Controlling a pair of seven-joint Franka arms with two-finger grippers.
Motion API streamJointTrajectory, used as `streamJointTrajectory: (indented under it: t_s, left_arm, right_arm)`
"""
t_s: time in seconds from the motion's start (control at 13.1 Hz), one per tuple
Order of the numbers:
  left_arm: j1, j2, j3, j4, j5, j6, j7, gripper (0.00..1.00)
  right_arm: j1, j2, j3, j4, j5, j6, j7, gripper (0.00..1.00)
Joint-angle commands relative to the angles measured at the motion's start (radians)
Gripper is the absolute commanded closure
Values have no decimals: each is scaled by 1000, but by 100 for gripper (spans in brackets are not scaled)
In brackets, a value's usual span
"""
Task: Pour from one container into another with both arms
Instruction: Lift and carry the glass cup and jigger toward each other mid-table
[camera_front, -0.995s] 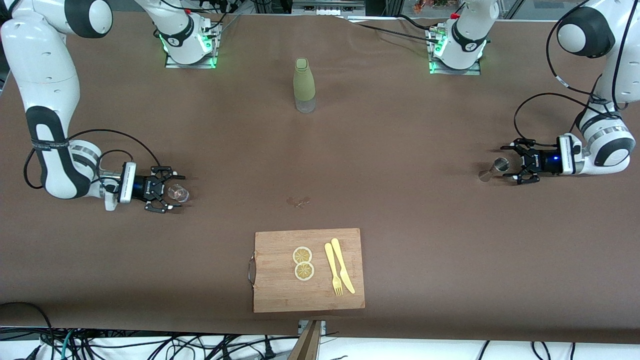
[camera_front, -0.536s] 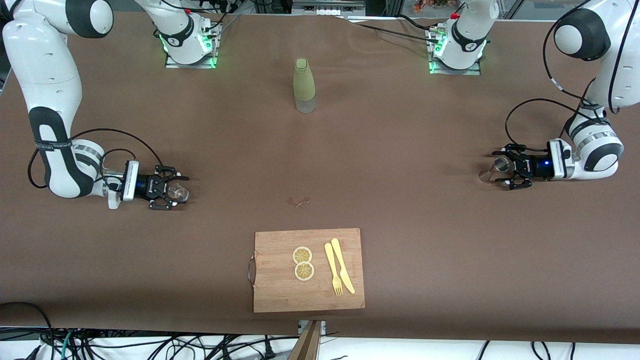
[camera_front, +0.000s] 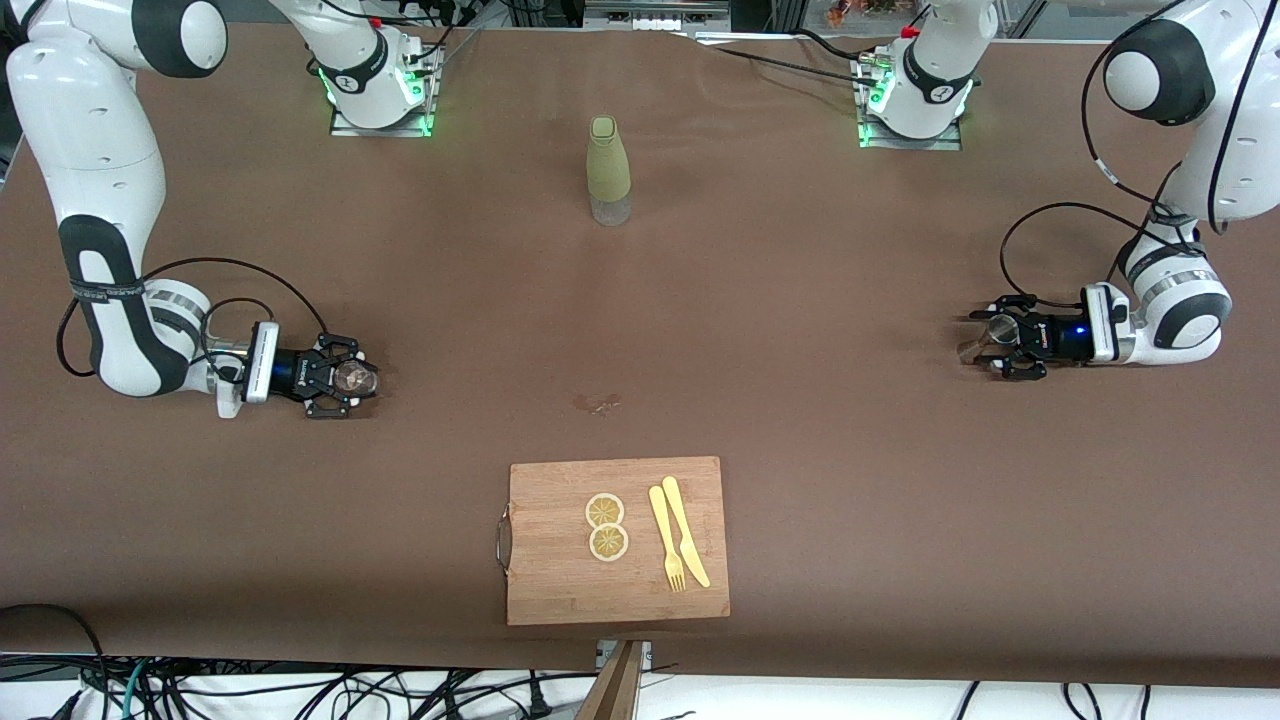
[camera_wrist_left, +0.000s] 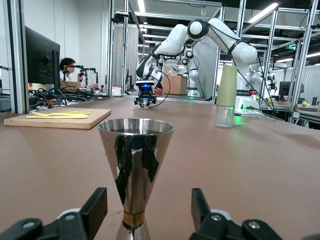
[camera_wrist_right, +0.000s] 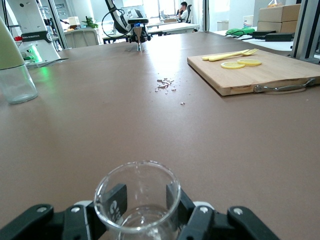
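Note:
The clear glass tumbler (camera_front: 356, 378) stands on the brown table toward the right arm's end. My right gripper (camera_front: 346, 378) lies low and level around it, its fingers (camera_wrist_right: 116, 199) pressed on the tumbler's (camera_wrist_right: 137, 197) sides, so it is shut on the tumbler. The steel jigger (camera_front: 996, 330) stands upright toward the left arm's end. My left gripper (camera_front: 990, 345) is open around the jigger (camera_wrist_left: 136, 165), with a clear gap between each finger (camera_wrist_left: 96, 207) and the jigger's waist.
An olive-green bottle (camera_front: 608, 170) stands mid-table near the arms' bases. A wooden cutting board (camera_front: 560, 585) with two lemon slices (camera_front: 606, 526), a fork and a knife (camera_front: 685, 540) lies near the front camera. A few spilled drops (camera_front: 598, 404) lie mid-table.
My left gripper slid forward until the jigger stood between its open fingers. My right gripper's fingers drew in around the tumbler.

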Motion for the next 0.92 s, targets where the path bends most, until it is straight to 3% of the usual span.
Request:
streamJointTrajectory:
  t_s: [0.0,0.15,0.23,0.31,0.38,0.46,0.54,0.84]
  left_arm:
    - [-6,3,8,-2,-21,13,118,26]
    - [-2,2,10,1,-18,12,117,25]
    - [-2,2,10,0,-18,11,118,29]
    - [-1,2,10,0,-17,11,120,46]
    - [1,2,10,-2,-17,11,120,72]
    - [1,5,10,-3,-15,11,120,88]
    - [-1,6,10,-3,-15,11,120,98]
    - [-9,6,5,0,-20,31,118,100]
  right_arm:
    - [-6,-3,6,-4,30,-20,-8,70]
    - [-4,-10,16,21,39,-23,15,70]
    - [-4,-15,28,40,39,-25,50,70]
    - [3,-20,32,57,39,-25,84,70]
    - [14,-27,45,71,39,-25,113,70]
    - [17,-35,52,80,36,-28,153,69]
    - [25,-43,65,86,33,-29,191,69]
    - [72,-61,102,143,27,-28,271,71]
